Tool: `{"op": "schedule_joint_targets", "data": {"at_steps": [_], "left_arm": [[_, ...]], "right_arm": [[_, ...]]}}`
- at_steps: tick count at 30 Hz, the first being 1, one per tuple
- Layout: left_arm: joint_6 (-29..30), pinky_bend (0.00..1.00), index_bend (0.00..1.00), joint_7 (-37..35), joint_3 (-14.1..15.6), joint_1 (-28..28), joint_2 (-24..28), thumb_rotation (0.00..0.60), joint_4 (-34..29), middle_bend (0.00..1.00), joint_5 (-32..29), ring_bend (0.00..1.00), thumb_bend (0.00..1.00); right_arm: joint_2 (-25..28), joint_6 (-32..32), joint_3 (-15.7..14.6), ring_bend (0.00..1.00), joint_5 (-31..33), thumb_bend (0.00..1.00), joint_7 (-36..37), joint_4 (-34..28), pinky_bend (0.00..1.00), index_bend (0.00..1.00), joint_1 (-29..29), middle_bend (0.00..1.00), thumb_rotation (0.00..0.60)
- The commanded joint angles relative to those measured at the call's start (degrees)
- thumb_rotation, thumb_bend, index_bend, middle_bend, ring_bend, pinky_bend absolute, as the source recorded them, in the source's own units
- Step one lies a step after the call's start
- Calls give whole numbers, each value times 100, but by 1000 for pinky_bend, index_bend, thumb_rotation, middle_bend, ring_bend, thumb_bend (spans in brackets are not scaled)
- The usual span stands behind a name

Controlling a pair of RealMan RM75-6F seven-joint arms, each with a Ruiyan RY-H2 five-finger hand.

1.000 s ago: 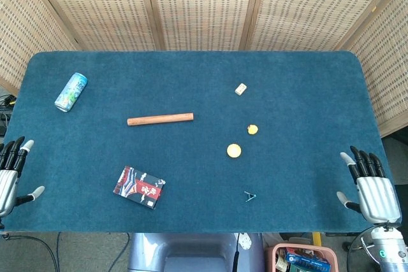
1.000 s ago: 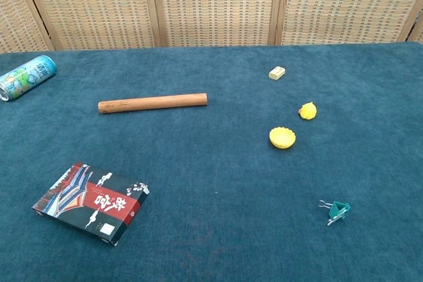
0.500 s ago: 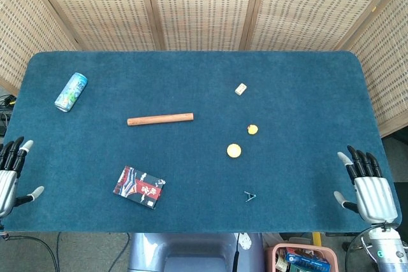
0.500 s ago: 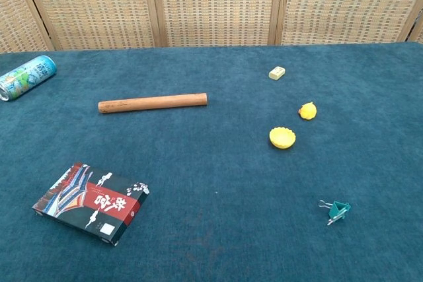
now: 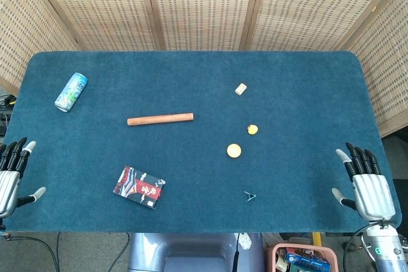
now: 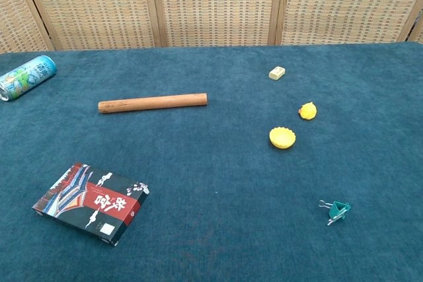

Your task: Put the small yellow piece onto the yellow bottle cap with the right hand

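The chest view shows neither hand, and the head view cuts the left hand (image 5: 10, 173) off at the frame's edge; it looks empty, fingers spread. The right hand (image 5: 368, 186) (also empty, fingers apart) hangs at the surface's (image 5: 191, 68) near right corner. The small yellow piece (image 6: 307, 110) lies just beside the yellow bottle cap (image 6: 282, 138), apart from it. A green clip (image 6: 337, 211) sits between hand and cap. Wooden rod (image 6: 153, 103), can (image 6: 25, 77) and card box (image 6: 90, 203) lie well left.
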Motion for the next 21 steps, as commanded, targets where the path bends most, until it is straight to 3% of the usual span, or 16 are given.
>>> {"op": "schedule_joint_targets", "data": {"at_steps": [1, 6, 12, 21], "left_arm": [[6, 0, 0, -7, -4, 4, -1, 600, 0, 0, -3, 0, 50], [-9, 0, 0, -29, -32, 1, 0, 600, 22, 0, -60, 0, 51], [-73, 0, 0, -18, -31, -22, -23, 600, 53, 0, -88, 0, 52], [-228, 0, 0, 15, -34, -89, -80, 600, 114, 0, -157, 0, 52]], "right_arm": [[-71, -110, 147, 0, -18, 194, 20, -56, 5, 202, 184, 0, 600], [-204, -721, 623, 0, 226, 197, -226, -209, 67, 304, 840, 41, 600], [-525, -1721, 1096, 0, 942, 198, -785, -220, 98, 327, 1672, 72, 600], [-1336, -2801, 1449, 0, 2197, 197, -1734, 330, 116, 340, 2760, 90, 600]]}}
